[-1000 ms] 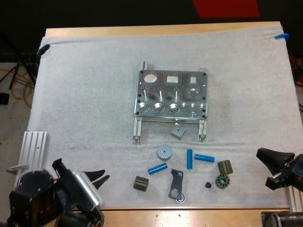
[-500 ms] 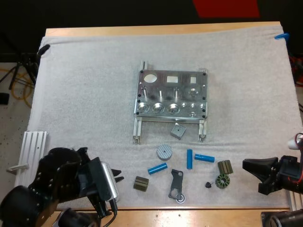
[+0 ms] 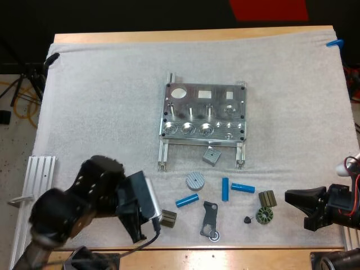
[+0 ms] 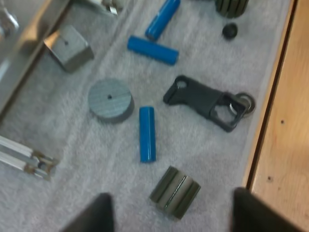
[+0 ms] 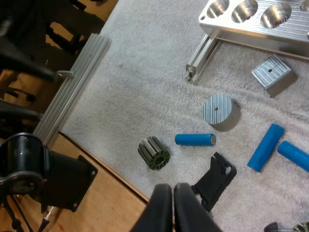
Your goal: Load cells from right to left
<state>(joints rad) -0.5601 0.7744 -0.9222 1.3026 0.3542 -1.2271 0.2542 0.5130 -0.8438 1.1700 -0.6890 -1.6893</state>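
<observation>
Nothing's being loaded yet: three blue cells [image 3: 187, 200] [image 3: 225, 189] [image 3: 243, 188] are being left loose, and the fixture [image 3: 203, 115] pockets are empty. The left gripper [image 4: 173, 215] is being held apart, the right gripper [image 5: 173, 193] pinched together on nothing.

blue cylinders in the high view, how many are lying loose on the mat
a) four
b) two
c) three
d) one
c: three blue cylinders lie on the mat on the near side of the fixture, that one apart on the left, the other two close together.
</observation>
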